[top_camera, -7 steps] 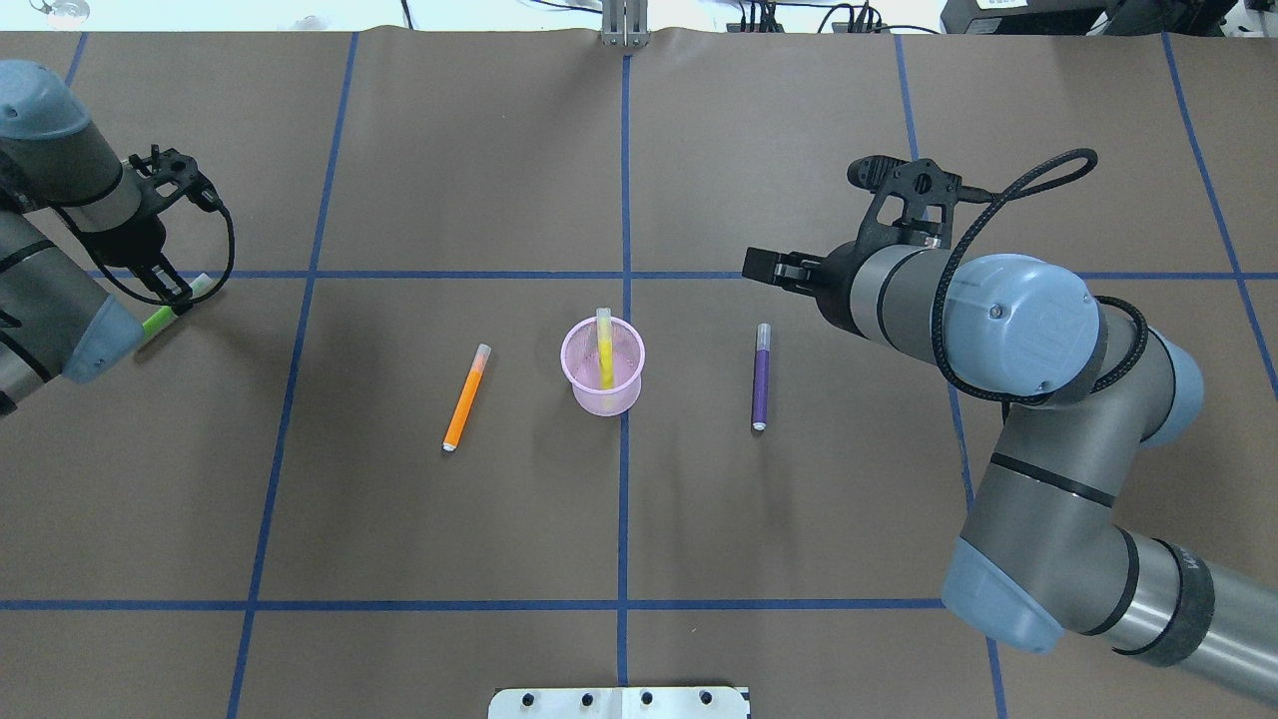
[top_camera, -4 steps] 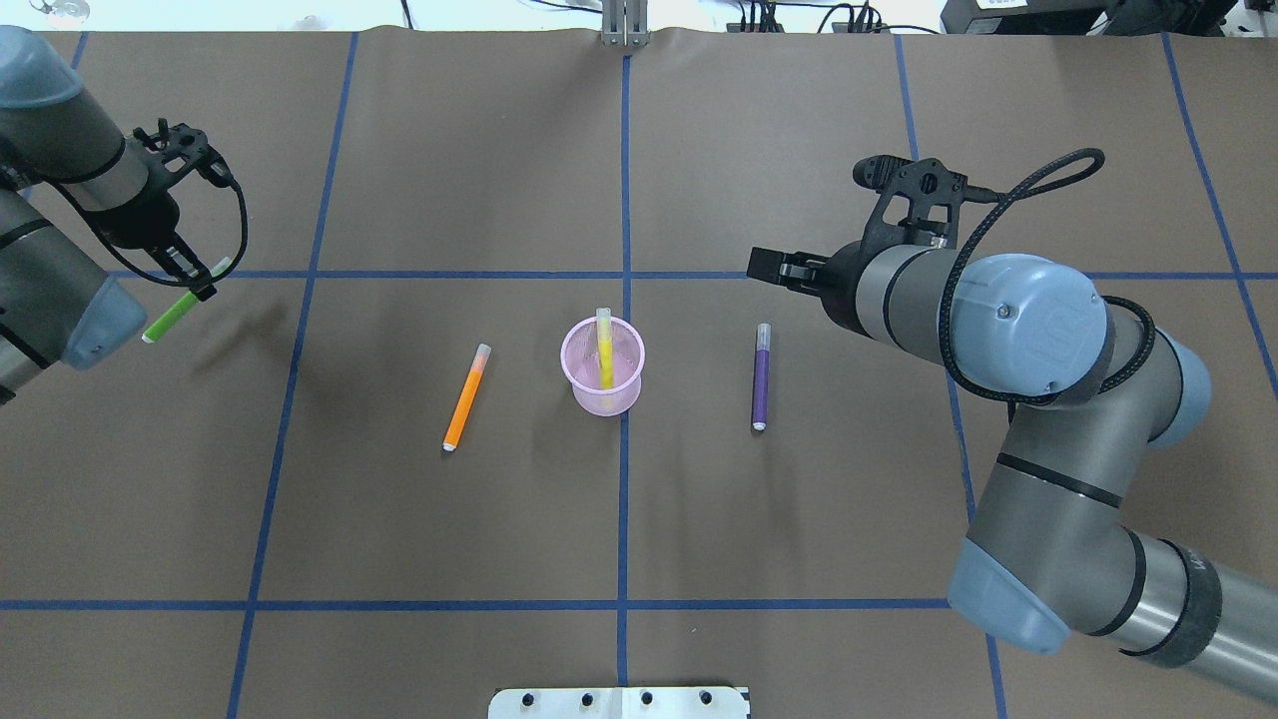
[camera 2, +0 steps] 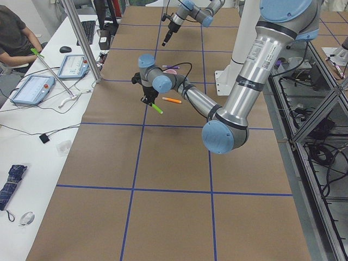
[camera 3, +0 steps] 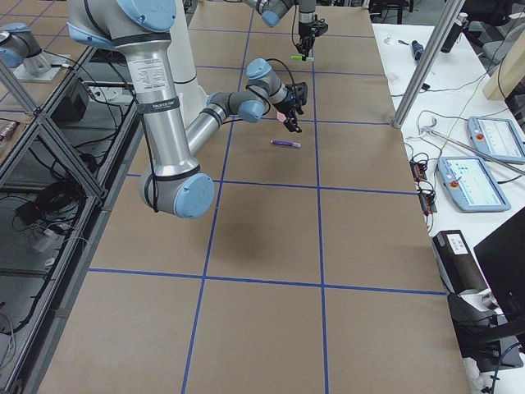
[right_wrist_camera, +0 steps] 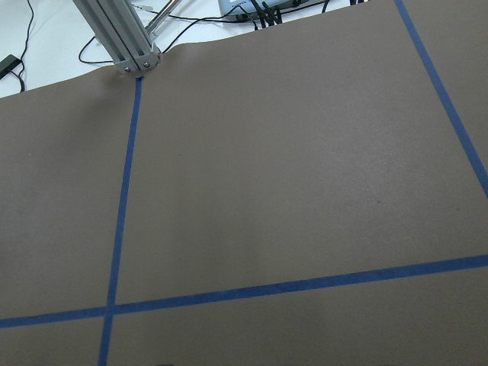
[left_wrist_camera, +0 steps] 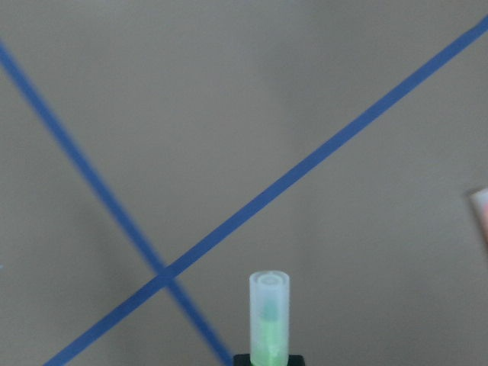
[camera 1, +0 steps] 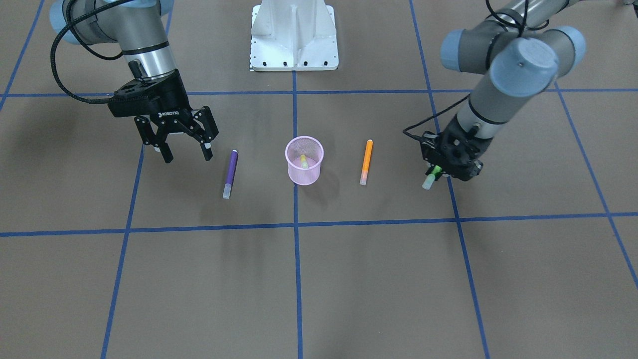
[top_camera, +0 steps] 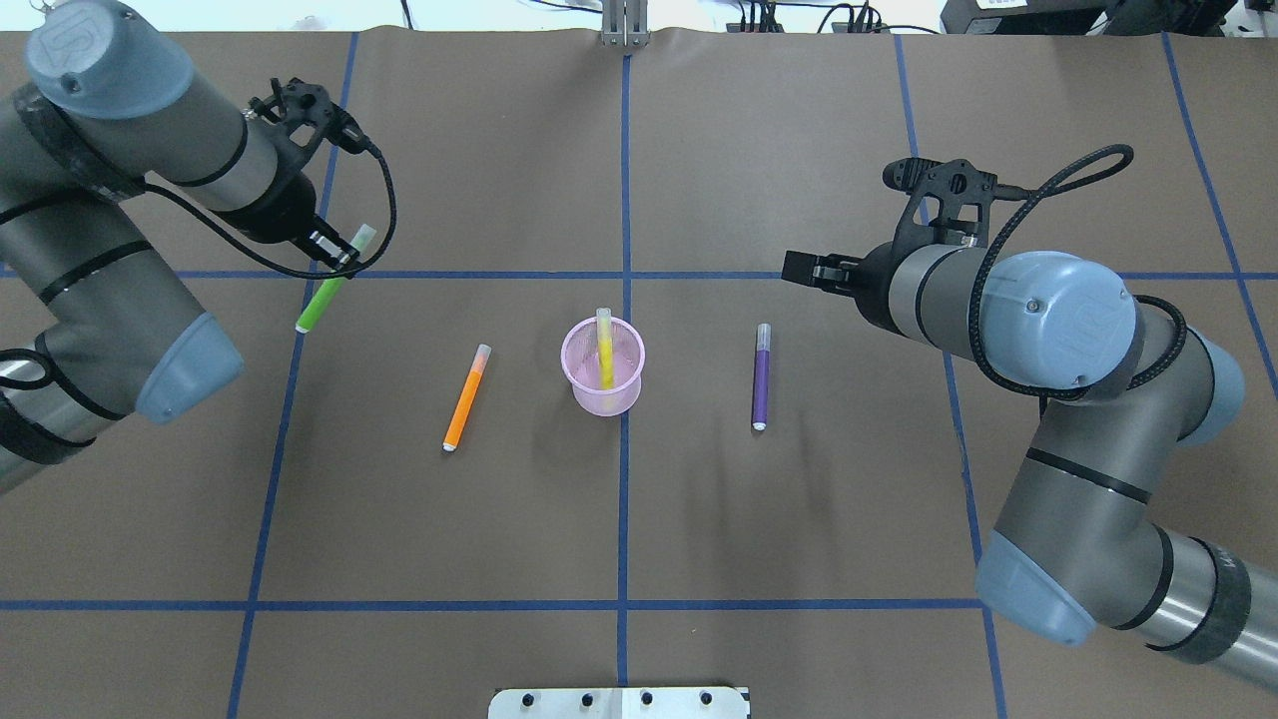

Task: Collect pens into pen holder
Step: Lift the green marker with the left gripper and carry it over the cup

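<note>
With left fingers (top_camera: pixel 324 247), pinches green pen (top_camera: pixel 321 298) near cap (right fingers (camera 1: pixel 206 148) wide, empty); may pivot, clip pen holder (top_camera: pixel 611 399).

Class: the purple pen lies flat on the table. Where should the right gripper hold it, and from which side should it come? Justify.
Grip the purple pen at mid-barrel, coming straight down from above, jaws closing across its width. It is slim, lies flat, and has bare table along both long sides; the pen holder stands apart. The right gripper is open.
</note>
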`<move>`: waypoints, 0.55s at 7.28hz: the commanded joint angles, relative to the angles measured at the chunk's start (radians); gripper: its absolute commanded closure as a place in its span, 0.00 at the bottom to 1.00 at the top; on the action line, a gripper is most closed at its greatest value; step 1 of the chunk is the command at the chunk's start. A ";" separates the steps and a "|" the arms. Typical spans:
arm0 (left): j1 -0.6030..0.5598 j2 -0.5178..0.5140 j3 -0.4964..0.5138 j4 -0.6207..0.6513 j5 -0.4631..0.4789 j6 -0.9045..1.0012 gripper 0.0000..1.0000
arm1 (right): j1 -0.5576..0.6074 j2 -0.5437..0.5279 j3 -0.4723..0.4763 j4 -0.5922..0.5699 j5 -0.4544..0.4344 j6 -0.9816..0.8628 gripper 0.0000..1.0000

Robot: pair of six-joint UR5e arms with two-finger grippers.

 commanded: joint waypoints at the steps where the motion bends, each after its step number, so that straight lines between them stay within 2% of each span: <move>1: 0.113 -0.155 -0.016 0.000 0.108 -0.155 1.00 | 0.012 -0.021 -0.004 -0.001 0.009 -0.038 0.08; 2: 0.160 -0.173 -0.020 -0.005 0.274 -0.180 1.00 | 0.015 -0.023 -0.009 -0.001 0.009 -0.036 0.09; 3: 0.227 -0.202 -0.016 -0.008 0.339 -0.182 1.00 | 0.017 -0.020 -0.013 -0.001 0.009 -0.035 0.08; 4: 0.246 -0.220 -0.008 -0.008 0.351 -0.183 1.00 | 0.015 -0.017 -0.012 -0.001 0.009 -0.035 0.08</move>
